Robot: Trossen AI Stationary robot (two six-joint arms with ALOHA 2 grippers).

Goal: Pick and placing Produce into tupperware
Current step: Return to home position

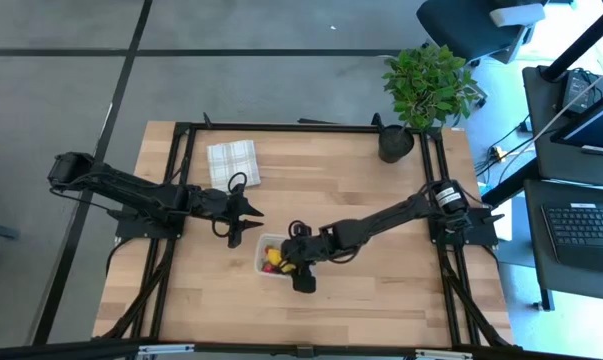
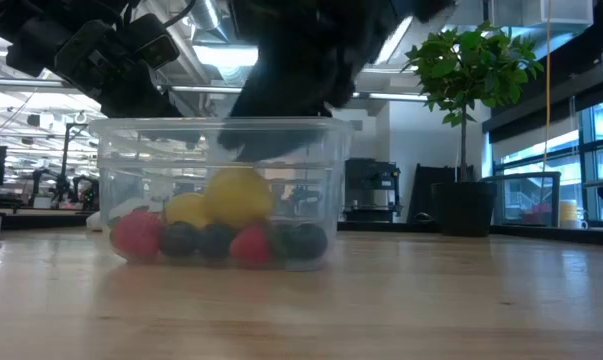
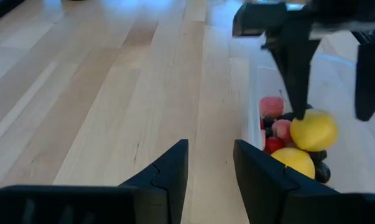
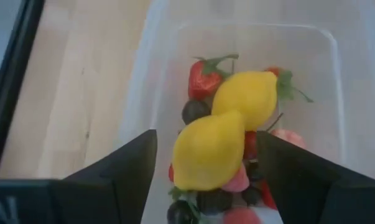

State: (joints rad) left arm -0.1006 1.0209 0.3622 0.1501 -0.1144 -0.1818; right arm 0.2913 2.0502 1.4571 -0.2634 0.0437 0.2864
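Spread and empty, right hand (image 4: pixel 206 134) directly above lemons (image 4: pixel 209 152) inside tupperware (image 4: pixel 305 68) at frame centre; left hand (image 3: pixel 211 149), likewise parted, just left of it.

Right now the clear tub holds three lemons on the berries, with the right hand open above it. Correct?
No. The right wrist view shows two lemons, not three, on the berries in the tub, with the right hand open above it. The left hand waits beside it.
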